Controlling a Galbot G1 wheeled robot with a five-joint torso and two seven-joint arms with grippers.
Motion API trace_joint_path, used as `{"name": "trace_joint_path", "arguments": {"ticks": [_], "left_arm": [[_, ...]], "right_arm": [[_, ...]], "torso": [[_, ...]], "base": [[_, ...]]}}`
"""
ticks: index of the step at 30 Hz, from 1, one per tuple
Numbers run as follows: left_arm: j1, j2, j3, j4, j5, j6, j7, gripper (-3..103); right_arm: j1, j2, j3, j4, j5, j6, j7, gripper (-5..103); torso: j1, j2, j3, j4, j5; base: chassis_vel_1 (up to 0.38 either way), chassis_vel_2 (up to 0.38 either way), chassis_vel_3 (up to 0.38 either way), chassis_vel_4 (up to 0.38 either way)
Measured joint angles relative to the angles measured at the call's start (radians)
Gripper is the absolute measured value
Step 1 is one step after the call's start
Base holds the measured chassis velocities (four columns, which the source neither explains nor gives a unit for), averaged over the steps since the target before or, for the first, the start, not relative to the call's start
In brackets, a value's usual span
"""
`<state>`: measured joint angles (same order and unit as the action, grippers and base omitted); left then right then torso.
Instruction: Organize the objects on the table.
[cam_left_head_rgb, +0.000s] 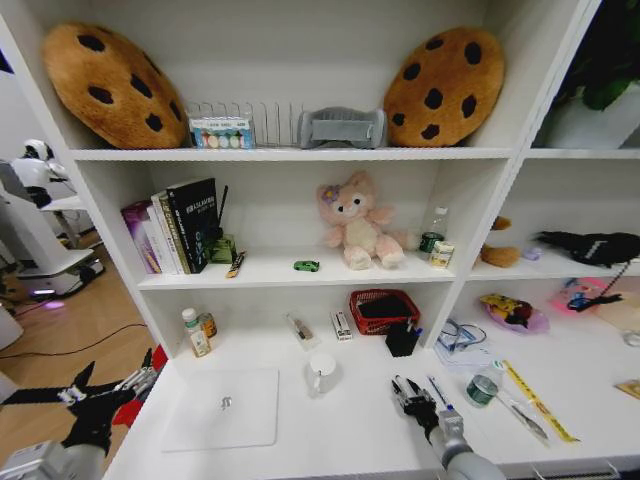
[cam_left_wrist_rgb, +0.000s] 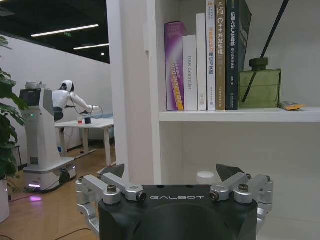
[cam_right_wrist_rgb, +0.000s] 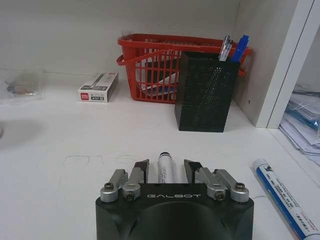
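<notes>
My right gripper (cam_left_head_rgb: 408, 392) hovers low over the white table (cam_left_head_rgb: 350, 440), closing on a white pen (cam_right_wrist_rgb: 165, 161) with a black tip that points toward the black mesh pen holder (cam_right_wrist_rgb: 202, 92). That holder has blue and silver pens in it. A blue-and-white pen (cam_right_wrist_rgb: 282, 200) lies on the table beside the right gripper (cam_right_wrist_rgb: 166, 167). The silver laptop (cam_left_head_rgb: 222, 406) lies closed at front left, with the white mug (cam_left_head_rgb: 322, 372) to its right. My left gripper (cam_left_head_rgb: 92, 396) hangs open off the table's left end. A tiny green toy car (cam_left_head_rgb: 306, 265) sits on the middle shelf.
A red basket (cam_left_head_rgb: 384, 310) stands behind the pen holder (cam_left_head_rgb: 402, 340). Small bottles (cam_left_head_rgb: 197, 335) stand back left. A yellow ruler (cam_left_head_rgb: 535, 400) and a green-capped jar (cam_left_head_rgb: 482, 390) lie at right. Books (cam_left_wrist_rgb: 205, 60) and a plush bear (cam_left_head_rgb: 358, 232) occupy the shelf.
</notes>
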<state>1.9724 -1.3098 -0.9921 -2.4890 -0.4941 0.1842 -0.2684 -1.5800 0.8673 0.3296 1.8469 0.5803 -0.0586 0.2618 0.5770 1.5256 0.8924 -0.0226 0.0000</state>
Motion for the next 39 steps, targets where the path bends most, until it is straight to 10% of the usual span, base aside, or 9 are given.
{"name": "trace_joint_path", "arguments": {"ticks": [10, 17, 28, 39], "left_arm": [[0.0, 0.0, 0.0, 0.0, 0.0, 0.0, 0.0, 100], [0.0, 0.0, 0.0, 0.0, 0.0, 0.0, 0.0, 100], [0.0, 0.0, 0.0, 0.0, 0.0, 0.0, 0.0, 100], [0.0, 0.0, 0.0, 0.0, 0.0, 0.0, 0.0, 100]], "right_arm": [[0.001, -0.001, 0.003, 0.004, 0.019, -0.01, -0.004, 13], [-0.004, -0.003, 0.013, 0.009, 0.022, -0.007, -0.011, 12], [0.142, -0.003, 0.036, 0.004, -0.218, 0.308, -0.03, 12], [0.375, 0.031, -0.055, -0.168, -0.211, 0.317, 0.011, 12]], "torso": [[0.0, 0.0, 0.0, -0.0001, 0.0], [0.0, 0.0, 0.0, -0.0001, 0.0], [0.0, 0.0, 0.0, 0.0001, -0.0003], [0.0, 0.0, 0.0, 0.0, 0.0]], "base": [[0.0, 0.0, 0.0, 0.0], [0.0, 0.0, 0.0, 0.0], [0.0, 0.0, 0.0, 0.0], [0.0, 0.0, 0.0, 0.0]]}}
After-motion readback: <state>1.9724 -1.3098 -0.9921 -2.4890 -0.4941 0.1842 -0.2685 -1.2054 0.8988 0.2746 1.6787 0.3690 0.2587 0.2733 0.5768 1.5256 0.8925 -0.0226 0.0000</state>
